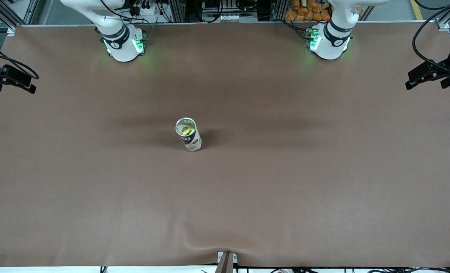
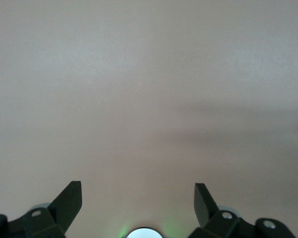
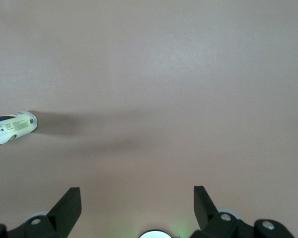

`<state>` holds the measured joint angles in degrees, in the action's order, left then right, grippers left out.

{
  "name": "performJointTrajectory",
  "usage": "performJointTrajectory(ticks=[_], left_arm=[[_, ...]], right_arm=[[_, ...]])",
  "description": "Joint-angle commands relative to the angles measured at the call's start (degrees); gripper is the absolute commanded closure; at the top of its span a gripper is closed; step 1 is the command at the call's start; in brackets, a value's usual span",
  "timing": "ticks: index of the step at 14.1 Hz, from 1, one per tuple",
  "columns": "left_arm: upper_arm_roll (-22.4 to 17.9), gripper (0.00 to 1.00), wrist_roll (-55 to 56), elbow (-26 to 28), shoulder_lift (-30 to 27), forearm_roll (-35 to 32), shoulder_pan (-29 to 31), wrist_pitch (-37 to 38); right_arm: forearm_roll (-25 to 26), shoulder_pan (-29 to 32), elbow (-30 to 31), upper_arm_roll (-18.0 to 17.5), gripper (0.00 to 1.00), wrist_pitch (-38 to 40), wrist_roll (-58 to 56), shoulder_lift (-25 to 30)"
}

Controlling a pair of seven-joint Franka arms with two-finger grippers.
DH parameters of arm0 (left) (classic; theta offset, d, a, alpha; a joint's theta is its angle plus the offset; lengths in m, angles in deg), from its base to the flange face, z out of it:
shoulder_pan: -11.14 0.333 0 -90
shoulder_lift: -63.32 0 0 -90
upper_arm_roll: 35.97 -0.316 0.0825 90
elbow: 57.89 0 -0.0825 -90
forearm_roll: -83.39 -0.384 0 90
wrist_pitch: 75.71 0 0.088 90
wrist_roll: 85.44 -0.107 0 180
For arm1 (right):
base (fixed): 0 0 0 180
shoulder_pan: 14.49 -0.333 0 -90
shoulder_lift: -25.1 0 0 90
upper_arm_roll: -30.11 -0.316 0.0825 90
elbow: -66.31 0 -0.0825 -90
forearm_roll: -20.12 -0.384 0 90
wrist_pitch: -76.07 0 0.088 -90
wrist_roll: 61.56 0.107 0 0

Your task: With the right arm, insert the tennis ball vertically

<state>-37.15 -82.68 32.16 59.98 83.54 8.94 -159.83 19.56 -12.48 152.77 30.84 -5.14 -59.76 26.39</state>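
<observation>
1. Front view: a tall tennis ball can (image 1: 189, 134) stands upright near the middle of the table (image 1: 323, 182), somewhat toward the right arm's end. Its mouth is open, and a yellow tennis ball (image 1: 187, 131) sits inside, visible through the opening. Judged from this, the insertion looks already done. Both grippers show here, at the side edges; the arms' bases appear along the top edge.

2. Left wrist view: the left gripper (image 2: 138, 196) hangs over bare table with its fingers (image 2: 69, 201) spread wide and nothing between them. This arm waits.

3. Right wrist view: the right gripper (image 3: 137, 198) also hangs over bare table, its fingers (image 3: 203, 203) spread apart and empty. The can (image 3: 12, 130) shows at the edge of the picture, well apart from the gripper, casting a long shadow.

4. Handling, as a judgement: the ball is light, with a felt cover that gives good grip and a springy body that yields a little under pressure. A pinch across its widest part would suit it best. The can looks thin-walled, light and tall, so a sideways nudge could tip it; any approach should come straight down over the mouth.
</observation>
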Motion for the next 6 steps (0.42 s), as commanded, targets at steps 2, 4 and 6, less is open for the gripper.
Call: performJointTrajectory(ticks=[2,4,6], left_arm=[[0.9,0.00,0.1,-1.0,0.3,0.6,0.8,0.8],[0.9,0.00,0.1,-1.0,0.3,0.6,0.4,0.8],[0.7,0.00,0.1,-1.0,0.2,0.6,0.4,0.8]], right_arm=[[0.9,0.4,-0.5,-0.3,0.00,0.6,0.5,-0.1],[0.9,0.4,-0.5,-0.3,0.00,0.6,0.5,-0.1],[0.9,0.4,-0.5,-0.3,0.00,0.6,0.5,-0.1]])
